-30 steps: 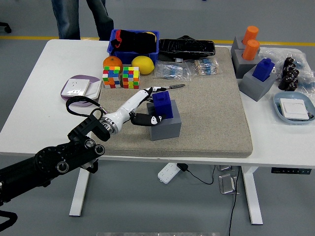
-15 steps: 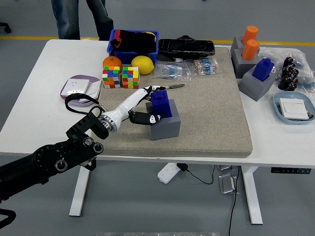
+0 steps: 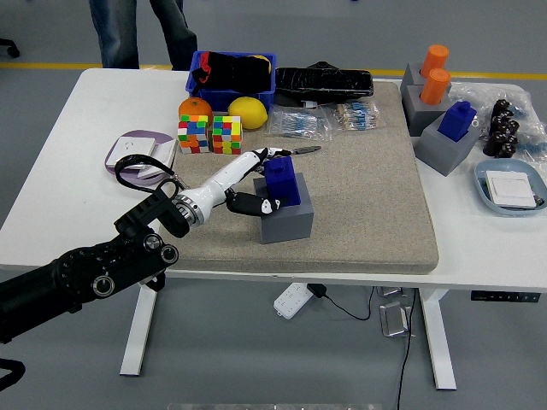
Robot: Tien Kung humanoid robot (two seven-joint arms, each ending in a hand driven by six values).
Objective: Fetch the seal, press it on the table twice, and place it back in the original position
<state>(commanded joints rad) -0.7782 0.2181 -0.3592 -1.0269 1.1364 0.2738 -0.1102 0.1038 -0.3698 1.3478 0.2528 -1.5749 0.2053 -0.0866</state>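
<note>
left hand closed around the blue seal in its grey holder

the left hand [image 3: 256, 184] reaches in from the lower left and wraps the blue seal [image 3: 281, 180], which stands upright in the grey holder [image 3: 287, 219] near the front-left part of the grey mat [image 3: 367, 196]. the white fingers [image 3: 256, 159] curve round the seal's far side near its top, and the dark thumb side presses its near face low down, so the hand pinches the seal between them. the seal looks seated in the holder; whether it has lifted at all cannot be told.

the relation that matters: the seal's long axis is vertical, and the hand grips it from the left, across that axis. the holder sits directly under it, so my judgement is that the coming move must go straight up to clear the socket before any sideways travel. bare mat lies just to the right of the holder, a likely pressing spot.

the right arm is not in view, so the left hand is the only one near. 2 orange seals [image 3: 435, 71] and another blue seal [image 3: 459, 120] stand in grey holders at the far right, well apart. 2 puzzle cubes [image 3: 211, 134] sit just behind the hand on the tabletop [image 3: 68, 162].
</note>
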